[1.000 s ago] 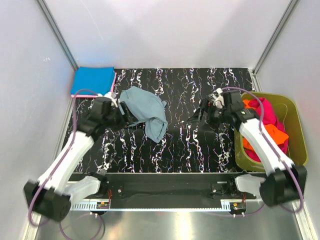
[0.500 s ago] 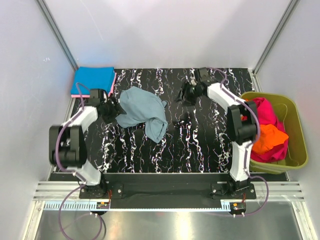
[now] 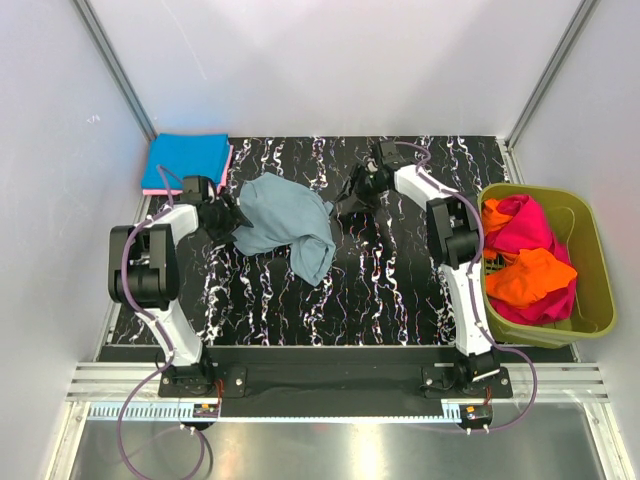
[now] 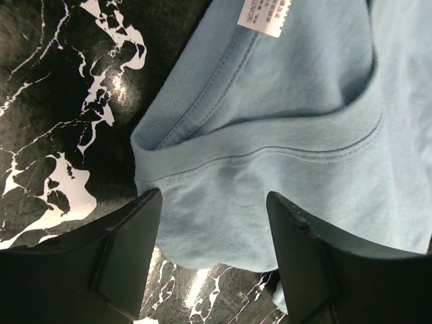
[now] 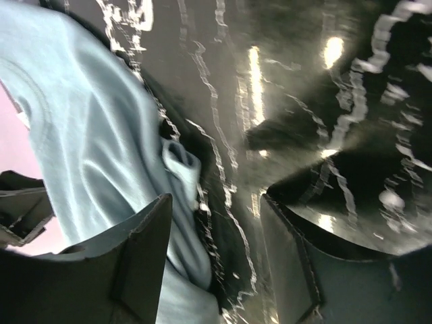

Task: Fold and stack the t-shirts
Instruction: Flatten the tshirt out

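Observation:
A dusty grey-blue t-shirt [image 3: 285, 222] lies crumpled on the black marbled table [image 3: 400, 290]. My left gripper [image 3: 228, 215] is at its left edge, low over the cloth. In the left wrist view the collar and white neck label [image 4: 264, 17] show, and the shirt's neckline [image 4: 216, 223] lies between the wide-apart fingers [image 4: 128, 250] of the open left gripper [image 4: 212, 236]. My right gripper [image 3: 350, 196] hovers just right of the shirt; it [image 5: 216, 236] is open over bare table, with shirt folds [image 5: 94, 175] beside its left finger. A folded bright blue t-shirt [image 3: 185, 160] lies on a pink one [image 3: 230, 162] at the back left.
An olive-green tub [image 3: 597, 262] stands at the right edge of the table, holding magenta [image 3: 520, 225] and orange [image 3: 535, 275] t-shirts. White walls with metal corner posts [image 3: 115, 65] close in the back and sides.
My right gripper has swung from near the tub up and left to the shirt's right side. The left gripper has come down to the shirt's left edge. The shirt has not moved.

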Tool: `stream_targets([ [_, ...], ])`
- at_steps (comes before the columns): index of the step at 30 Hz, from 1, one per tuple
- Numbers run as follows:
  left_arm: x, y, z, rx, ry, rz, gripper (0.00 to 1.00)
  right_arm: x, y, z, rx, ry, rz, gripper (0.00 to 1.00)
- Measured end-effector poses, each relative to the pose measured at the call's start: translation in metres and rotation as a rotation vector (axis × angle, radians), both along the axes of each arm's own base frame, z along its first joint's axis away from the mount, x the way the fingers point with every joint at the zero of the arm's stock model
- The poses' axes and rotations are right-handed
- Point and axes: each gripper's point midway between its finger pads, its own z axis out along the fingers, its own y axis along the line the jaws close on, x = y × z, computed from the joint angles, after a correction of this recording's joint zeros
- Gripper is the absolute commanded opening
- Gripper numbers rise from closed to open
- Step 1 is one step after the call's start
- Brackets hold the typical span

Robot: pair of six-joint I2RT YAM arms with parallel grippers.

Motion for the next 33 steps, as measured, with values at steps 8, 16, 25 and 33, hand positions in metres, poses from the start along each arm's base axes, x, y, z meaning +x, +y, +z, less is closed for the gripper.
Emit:
stream_targets([
  [8, -0.002, 0.004, -0.003, 0.004, -0.003, 0.016, 0.73, 0.008, 0.038, 0.000, 0.031, -0.027, 0.014, 0.56],
  [16, -0.013, 0.009, -0.002, 0.025, 0.005, 0.043, 0.77, 0.006, 0.049, -0.009, -0.027, -0.023, -0.044, 0.34],
  [25, -0.008, 0.013, -0.017, 0.022, 0.026, 0.063, 0.01, 0.009, 0.044, -0.015, -0.056, -0.023, -0.068, 0.00],
  [33, -0.007, 0.013, 0.004, 0.026, -0.030, 0.046, 0.00, 0.005, 0.011, 0.003, -0.252, -0.059, -0.049, 0.00],
])
